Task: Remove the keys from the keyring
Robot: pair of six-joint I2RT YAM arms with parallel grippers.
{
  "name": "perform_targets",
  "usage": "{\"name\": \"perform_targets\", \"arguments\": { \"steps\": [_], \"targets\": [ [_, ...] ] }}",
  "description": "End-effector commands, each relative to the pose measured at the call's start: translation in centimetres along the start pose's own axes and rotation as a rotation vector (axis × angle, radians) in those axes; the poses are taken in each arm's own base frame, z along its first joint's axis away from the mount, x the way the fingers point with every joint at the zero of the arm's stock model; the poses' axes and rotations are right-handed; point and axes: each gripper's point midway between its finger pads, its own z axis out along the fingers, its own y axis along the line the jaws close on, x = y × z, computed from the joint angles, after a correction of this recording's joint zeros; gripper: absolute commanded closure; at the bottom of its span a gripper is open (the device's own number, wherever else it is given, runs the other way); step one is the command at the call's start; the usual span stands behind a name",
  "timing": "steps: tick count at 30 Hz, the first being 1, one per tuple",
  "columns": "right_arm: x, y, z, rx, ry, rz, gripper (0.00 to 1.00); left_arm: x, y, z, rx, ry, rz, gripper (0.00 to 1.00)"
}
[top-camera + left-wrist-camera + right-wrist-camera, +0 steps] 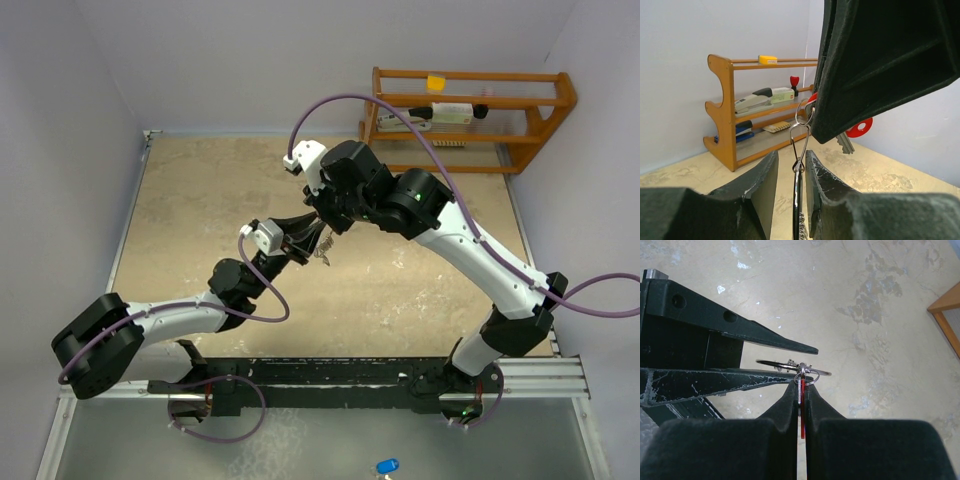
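Note:
My two grippers meet above the middle of the table. My right gripper (322,222) (801,385) is shut on the red key (802,405), seen edge-on between its fingers; the red tag (860,127) and silver blade (845,142) stick out below them in the left wrist view. A small split ring (810,376) and a wire clip (800,140) link the key to the keyring (797,195) (775,363). The keyring lies edge-on between the fingers of my left gripper (308,235) (791,157). Those jaws stand slightly apart, with a gap on the ring's left side. The black key is hidden.
A wooden rack (470,120) (725,110) with a stapler (762,99) and small items stands at the back right against the wall. A small blue object (387,466) lies below the base rail (350,375). Walls close the left and back sides.

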Motion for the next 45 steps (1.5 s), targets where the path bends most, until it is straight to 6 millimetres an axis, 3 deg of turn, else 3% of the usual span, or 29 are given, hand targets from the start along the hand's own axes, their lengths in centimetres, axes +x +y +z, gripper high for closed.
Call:
{"name": "perform_targets", "arguments": {
  "steps": [1,22,45],
  "targets": [
    [-1.3,0.0,-0.9,0.004,-0.062,0.015,1.00,-3.2,-0.3,1.1,0.000,-0.106,0.009,0.74],
    [-1.2,0.2,-1.0,-0.007,-0.058,0.016,1.00,-3.9,-0.4,1.4,0.007,-0.131,0.019,0.73],
    [-1.3,0.1,-1.2,-0.002,-0.067,0.019,1.00,-2.7,-0.6,1.0,0.013,-0.095,0.008,0.78]
  ]
}}
